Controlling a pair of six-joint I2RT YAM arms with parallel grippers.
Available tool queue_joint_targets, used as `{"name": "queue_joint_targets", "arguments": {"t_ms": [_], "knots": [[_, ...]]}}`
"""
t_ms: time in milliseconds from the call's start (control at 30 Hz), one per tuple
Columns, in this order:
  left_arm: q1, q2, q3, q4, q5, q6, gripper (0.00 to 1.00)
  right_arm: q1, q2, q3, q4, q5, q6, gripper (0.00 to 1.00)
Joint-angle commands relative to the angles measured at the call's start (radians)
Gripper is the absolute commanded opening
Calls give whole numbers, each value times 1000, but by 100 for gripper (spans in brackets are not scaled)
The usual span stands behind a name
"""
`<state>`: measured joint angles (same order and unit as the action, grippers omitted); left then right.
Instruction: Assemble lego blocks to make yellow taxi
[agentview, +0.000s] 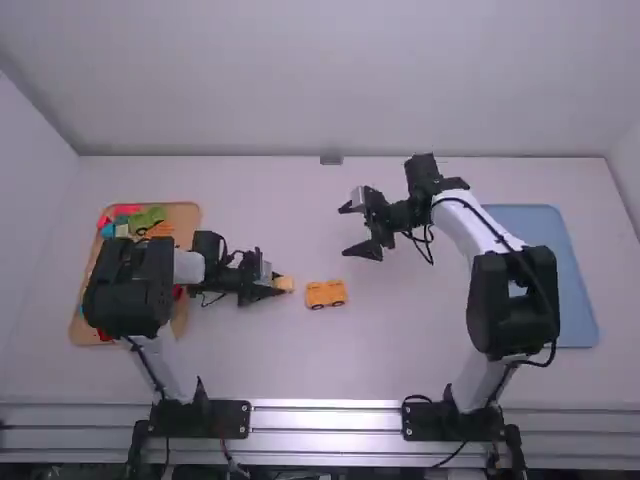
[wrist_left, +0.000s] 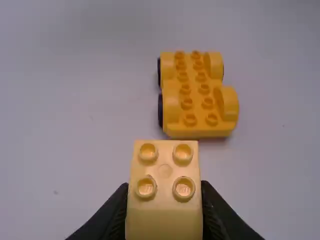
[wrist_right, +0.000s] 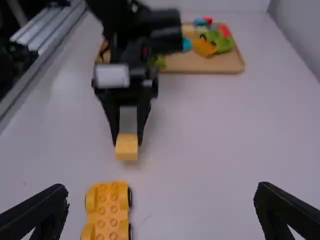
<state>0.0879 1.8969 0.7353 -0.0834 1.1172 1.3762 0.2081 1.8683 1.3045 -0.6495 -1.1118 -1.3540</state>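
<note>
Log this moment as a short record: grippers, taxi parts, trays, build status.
left gripper: fingers closed on a yellow block
held block: four studs, facing up
right gripper: fingers open, nothing between them
wheeled base: yellow, on the table between the arms, top studs bare
wooden tray: left side, holding colored pieces
blue tray: right side
build status: block and base apart, not yet joined

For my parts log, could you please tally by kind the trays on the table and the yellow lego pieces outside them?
Trays: 2 (wooden tray, blue tray)
Wheeled base: 1 (yellow base)
Block: 1 (yellow block)
Total: 4
</note>
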Motion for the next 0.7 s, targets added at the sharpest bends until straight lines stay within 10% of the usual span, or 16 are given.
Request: {"name": "queue_joint_targets", "arguments": {"t_ms": [0, 367, 667], "knots": [[-4, -67, 12, -26, 45, 0, 31, 20, 8, -128, 82, 20, -83, 99], [-126, -157, 12, -100, 27, 0, 32, 82, 8, -527, 716, 43, 178, 99], [-215, -158, 12, 32, -90, -260, 22, 123, 169, -570, 999, 35, 337, 99]]}}
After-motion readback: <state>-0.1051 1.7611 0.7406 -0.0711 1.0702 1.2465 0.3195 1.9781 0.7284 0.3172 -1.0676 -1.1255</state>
